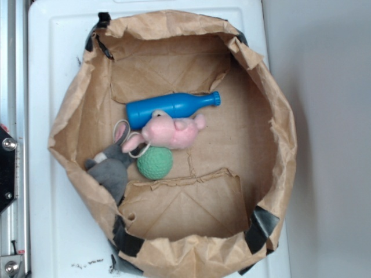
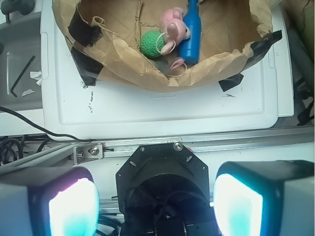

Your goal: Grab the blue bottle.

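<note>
Inside paper bag (image 1: pixel 266 121) on white tray (image 1: pixel 52 52): grey plush (image 1: pixel 110 165) far left, green ball (image 1: pixel 155 163), pink plush (image 1: pixel 171 132) lying against blue bottle (image 1: pixel 168 108), cap pointing right. Wrist view: gripper (image 2: pixel 156 204) wide open, empty, well short of the bag.

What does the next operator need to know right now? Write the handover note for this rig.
Gripper: open, empty, parked outside the paper bag, above the rail at the edge of the white tray.
Blue bottle: lying on its side on the bag floor, cap pointing away from the grey plush. The pink plush rests against its side; the green ball sits just beyond the plush.
Done: nothing yet, bottle untouched.
Left: reach into the bag, close on the bottle body clear of the pink plush, lift.
</note>
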Motion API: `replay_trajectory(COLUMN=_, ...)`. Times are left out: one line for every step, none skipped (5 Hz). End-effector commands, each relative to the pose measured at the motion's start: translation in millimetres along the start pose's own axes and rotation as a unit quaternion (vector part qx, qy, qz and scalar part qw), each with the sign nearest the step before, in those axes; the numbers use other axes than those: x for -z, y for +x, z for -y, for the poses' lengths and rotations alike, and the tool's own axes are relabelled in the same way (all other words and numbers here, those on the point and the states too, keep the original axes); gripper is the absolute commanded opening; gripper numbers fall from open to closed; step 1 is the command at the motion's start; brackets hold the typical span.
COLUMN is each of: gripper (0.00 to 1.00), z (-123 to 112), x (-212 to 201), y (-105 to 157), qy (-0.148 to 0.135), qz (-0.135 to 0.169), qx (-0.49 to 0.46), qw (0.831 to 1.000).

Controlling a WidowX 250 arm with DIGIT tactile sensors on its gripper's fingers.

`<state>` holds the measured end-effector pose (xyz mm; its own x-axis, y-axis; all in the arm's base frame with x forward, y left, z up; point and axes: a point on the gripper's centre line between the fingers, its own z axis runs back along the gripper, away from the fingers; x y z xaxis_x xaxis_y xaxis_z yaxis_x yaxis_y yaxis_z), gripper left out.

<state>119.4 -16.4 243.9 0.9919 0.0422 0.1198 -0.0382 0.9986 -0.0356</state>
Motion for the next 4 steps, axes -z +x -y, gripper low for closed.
replay_trajectory(gripper=1.0, z=0.0, x=0.0, y=0.0, qy=0.0, qz=0.0, qx=0.0, qw=1.0)
replay_trajectory(gripper=1.0, z=-7.9, x=6.8, y=49.9, qy=0.009, qz=0.021, qx=-0.002, qw=1.0)
replay_trajectory(gripper=1.0, z=-16.9, x=8.6, y=87.1, qy=0.011, qz=0.051, qx=-0.009, qw=0.999)
replay_trajectory(gripper=1.0, z=-26.9, x=21.4, y=103.4, qy=0.006, qz=0.063, qx=0.01, qw=0.998)
